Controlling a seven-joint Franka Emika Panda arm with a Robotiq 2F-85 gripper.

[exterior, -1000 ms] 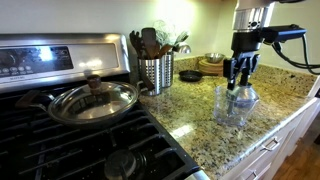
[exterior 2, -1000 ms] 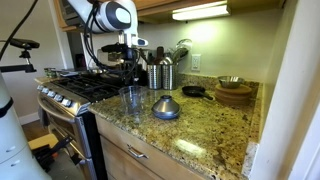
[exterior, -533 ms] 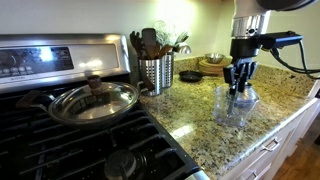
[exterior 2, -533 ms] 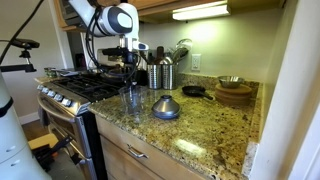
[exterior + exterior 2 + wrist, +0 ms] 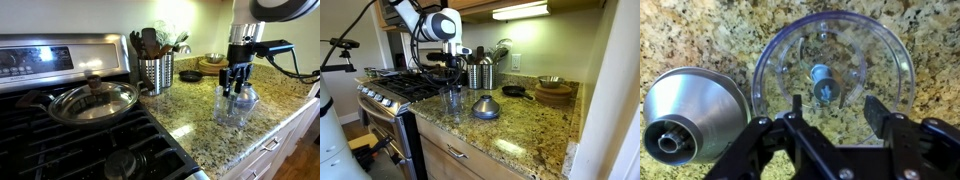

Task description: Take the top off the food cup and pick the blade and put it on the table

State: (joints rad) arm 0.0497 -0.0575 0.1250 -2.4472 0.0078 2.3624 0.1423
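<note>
In an exterior view: my jaws hang just above the cup (image 5: 230, 108) on the counter (image 5: 190, 118); I cannot tell whether the tips are past the rim.
In an exterior view: the top (image 5: 486, 107) is already off, dome-up just beside the cup (image 5: 452, 101).
Wrist view: jaws spread, holding nothing. The blade (image 5: 825, 84) stands upright mid-cup.
Doing it well: I'd centre the spindle between my pads, drop straight down clear of the walls, pinch the stem high — then lift plumb so the cup stays put.
</note>
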